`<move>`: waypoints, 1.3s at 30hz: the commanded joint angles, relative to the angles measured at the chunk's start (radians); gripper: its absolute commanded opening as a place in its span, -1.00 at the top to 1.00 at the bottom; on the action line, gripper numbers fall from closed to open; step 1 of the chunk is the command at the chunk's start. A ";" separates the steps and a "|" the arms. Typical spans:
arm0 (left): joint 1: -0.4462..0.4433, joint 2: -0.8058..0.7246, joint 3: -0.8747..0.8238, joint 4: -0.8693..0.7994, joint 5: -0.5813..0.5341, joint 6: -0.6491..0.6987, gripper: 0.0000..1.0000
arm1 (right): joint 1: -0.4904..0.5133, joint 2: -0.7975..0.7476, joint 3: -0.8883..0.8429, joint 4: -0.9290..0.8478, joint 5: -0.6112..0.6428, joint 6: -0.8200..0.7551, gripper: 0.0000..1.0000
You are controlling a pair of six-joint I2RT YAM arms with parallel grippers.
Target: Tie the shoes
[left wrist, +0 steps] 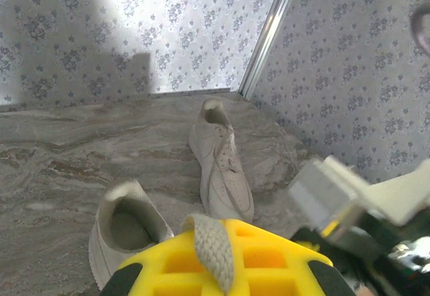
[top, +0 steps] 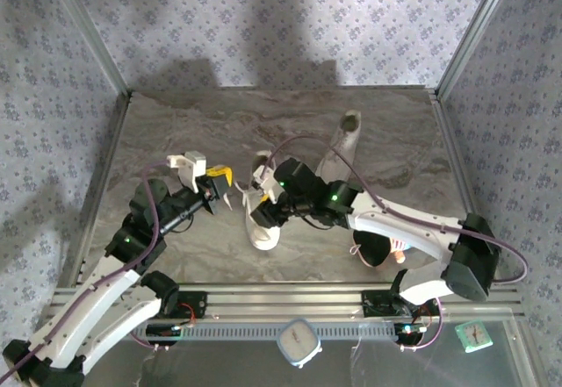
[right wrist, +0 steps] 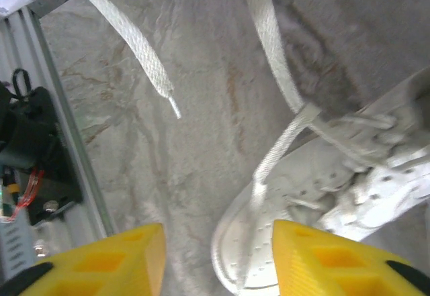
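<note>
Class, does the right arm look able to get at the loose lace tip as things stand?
Probably yes: the right tool is open, and only bare table lies between it and the lace tip.

The bench [top: 176,141] is a grey marbled slab, with patterned walls [top: 263,18] along its left, far and right edges and a metal rail [top: 290,295] along the near one. One white shoe [top: 263,233] lies near the middle, toe toward the near edge, a loose lace [right wrist: 269,41] trailing from it. The other shoe [top: 342,146] lies toward the far right corner, heel to the far edge. A small dark-and-pink thing [top: 397,248] sits by the near right edge.
</note>
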 commanded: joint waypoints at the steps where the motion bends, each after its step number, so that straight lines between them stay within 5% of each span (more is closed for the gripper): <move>1: -0.007 0.000 0.045 0.037 0.022 0.023 1.00 | -0.016 -0.061 -0.039 0.115 0.093 -0.084 -0.20; 4: -0.008 0.009 0.053 0.040 0.025 0.025 1.00 | -0.015 -0.048 -0.047 0.163 0.097 -0.184 -0.37; 11: -0.009 0.029 0.067 0.040 0.038 0.024 1.00 | -0.015 -0.016 -0.072 0.277 0.077 -0.302 -0.32; 20: -0.010 0.048 0.095 -0.009 0.089 0.095 1.00 | -0.134 -0.009 0.009 0.329 -0.379 -0.224 -0.11; 39: -0.009 0.112 0.164 -0.060 0.333 0.194 1.00 | -0.250 0.139 0.219 0.154 -0.783 -0.351 0.03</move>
